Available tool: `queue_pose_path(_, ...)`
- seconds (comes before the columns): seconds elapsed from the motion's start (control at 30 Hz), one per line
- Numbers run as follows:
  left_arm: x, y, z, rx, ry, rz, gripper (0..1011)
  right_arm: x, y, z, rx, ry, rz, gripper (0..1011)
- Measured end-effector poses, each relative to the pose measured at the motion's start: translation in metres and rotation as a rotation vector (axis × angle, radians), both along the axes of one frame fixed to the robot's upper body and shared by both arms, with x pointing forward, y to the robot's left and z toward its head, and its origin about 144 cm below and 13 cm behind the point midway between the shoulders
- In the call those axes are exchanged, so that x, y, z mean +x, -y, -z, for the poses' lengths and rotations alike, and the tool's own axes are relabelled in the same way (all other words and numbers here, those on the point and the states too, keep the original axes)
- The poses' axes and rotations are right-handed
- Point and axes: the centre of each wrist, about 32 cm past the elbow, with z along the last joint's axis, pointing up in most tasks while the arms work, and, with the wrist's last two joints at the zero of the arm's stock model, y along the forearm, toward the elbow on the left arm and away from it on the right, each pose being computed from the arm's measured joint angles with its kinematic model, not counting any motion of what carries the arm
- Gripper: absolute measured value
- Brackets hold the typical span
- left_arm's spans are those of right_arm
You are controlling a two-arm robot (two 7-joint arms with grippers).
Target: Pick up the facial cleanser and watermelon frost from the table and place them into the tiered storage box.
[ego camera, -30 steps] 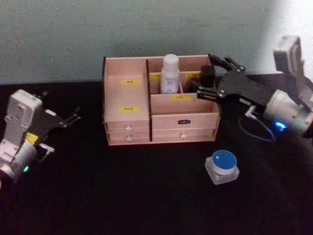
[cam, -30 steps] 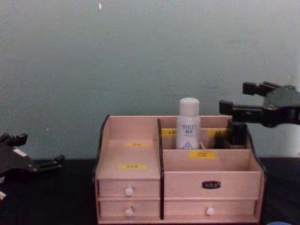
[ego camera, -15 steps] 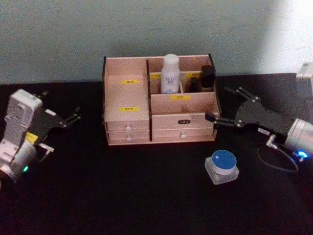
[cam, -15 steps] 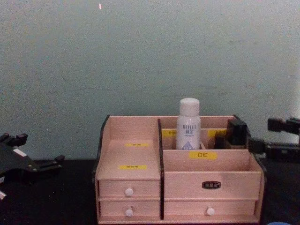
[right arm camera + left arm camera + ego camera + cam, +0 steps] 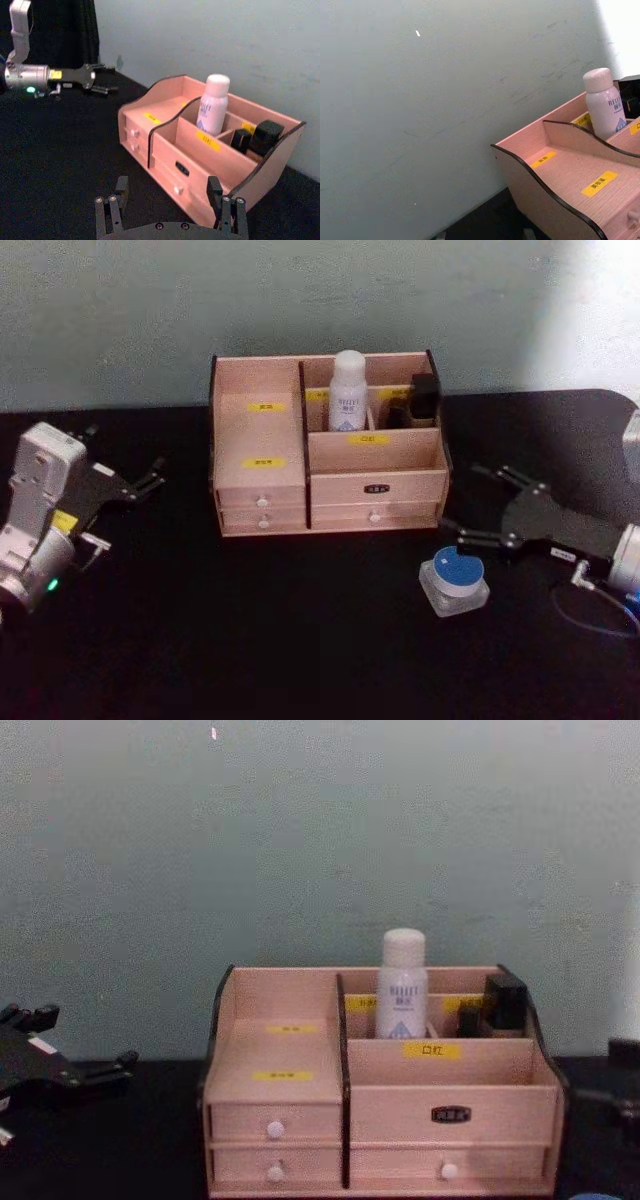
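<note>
1. The black table (image 5: 300,640) carries everything.
2. The tiered storage box (image 5: 262,490) stands at the back middle of the table against the pale wall, with its drawers facing the robot and all of them closed.
3. The right gripper (image 5: 458,498) reaches in from the right and sits low over the table, just off the box's right front corner. Its two fingers are spread wide and nothing is between them. In the right wrist view the fingertips (image 5: 121,184) frame the box's front without touching it.
4. The left gripper (image 5: 157,473) hangs at the far left, well apart from the box. Its fingers are parted and it holds nothing.
5. The facial cleanser (image 5: 348,392) stands upright in the box, in the rear compartment just right of the tall centre divider. Its cap rises above the back wall.
6. The watermelon frost (image 5: 455,580) sits on the table in front of the box's right end, lid up. It is just beside the right gripper's nearer finger and outside the gap. They do not touch.
7. A small dark bottle (image 5: 425,398) stands in the rear right compartment.
</note>
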Motion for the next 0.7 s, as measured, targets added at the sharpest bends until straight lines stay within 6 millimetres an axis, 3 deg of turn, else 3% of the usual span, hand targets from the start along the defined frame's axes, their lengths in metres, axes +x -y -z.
queue_pose_path(0.7, 0.000, 0.000, 0.000, 0.000, 0.000, 0.000, 1001, -0.023, 0.007, 0.019, -0.069, -0.070, 0.016, 1000)
